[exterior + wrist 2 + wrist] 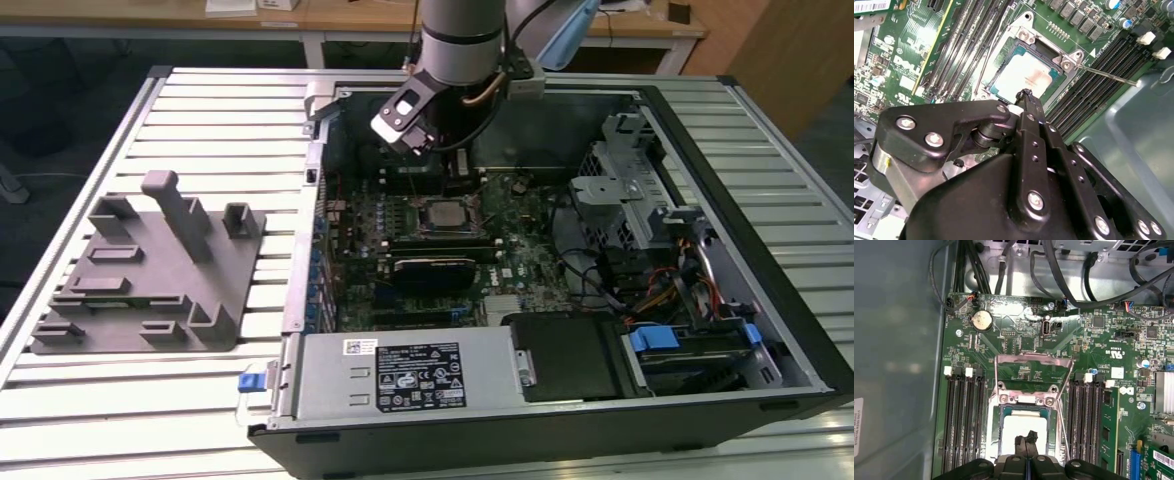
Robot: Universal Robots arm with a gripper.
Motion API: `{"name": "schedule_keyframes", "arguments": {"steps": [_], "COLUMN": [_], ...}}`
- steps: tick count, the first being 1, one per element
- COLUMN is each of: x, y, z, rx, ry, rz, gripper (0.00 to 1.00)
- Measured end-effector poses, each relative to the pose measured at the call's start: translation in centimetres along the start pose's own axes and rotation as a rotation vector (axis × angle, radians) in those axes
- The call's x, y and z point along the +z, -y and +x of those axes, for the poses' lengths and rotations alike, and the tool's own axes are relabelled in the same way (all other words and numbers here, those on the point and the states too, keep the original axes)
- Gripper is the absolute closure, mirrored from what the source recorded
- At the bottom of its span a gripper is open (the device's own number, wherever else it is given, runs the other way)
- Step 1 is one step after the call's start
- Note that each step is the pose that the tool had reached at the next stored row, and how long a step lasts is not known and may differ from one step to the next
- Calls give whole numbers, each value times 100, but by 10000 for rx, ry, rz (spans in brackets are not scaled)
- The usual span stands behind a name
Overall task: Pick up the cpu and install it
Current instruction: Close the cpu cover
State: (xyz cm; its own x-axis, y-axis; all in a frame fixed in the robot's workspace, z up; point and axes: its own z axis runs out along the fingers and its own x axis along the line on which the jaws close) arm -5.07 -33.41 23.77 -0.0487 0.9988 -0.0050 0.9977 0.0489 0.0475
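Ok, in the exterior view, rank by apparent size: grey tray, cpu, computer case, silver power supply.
Largest to smallest:
1. computer case
2. grey tray
3. silver power supply, though it likely sits nearer the camera
4. cpu, in its socket, by far the smallest

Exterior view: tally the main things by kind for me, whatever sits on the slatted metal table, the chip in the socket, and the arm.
Grey plastic tray with upright posts: 1
Open black computer case: 1
Silvery square cpu, lying in the motherboard socket: 1
Grey robot arm, reaching into the case: 1
Total: 4
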Motion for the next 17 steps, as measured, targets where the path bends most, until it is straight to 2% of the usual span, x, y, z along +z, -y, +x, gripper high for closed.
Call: {"name": "schedule_keyframes", "arguments": {"steps": [11, 17], "x": [-75, -163], "y": [-4, -8], "z": [-1, -1], "rx": [0, 0], "ry": [0, 0], "rz": [0, 0], "gripper": [89, 89]}}
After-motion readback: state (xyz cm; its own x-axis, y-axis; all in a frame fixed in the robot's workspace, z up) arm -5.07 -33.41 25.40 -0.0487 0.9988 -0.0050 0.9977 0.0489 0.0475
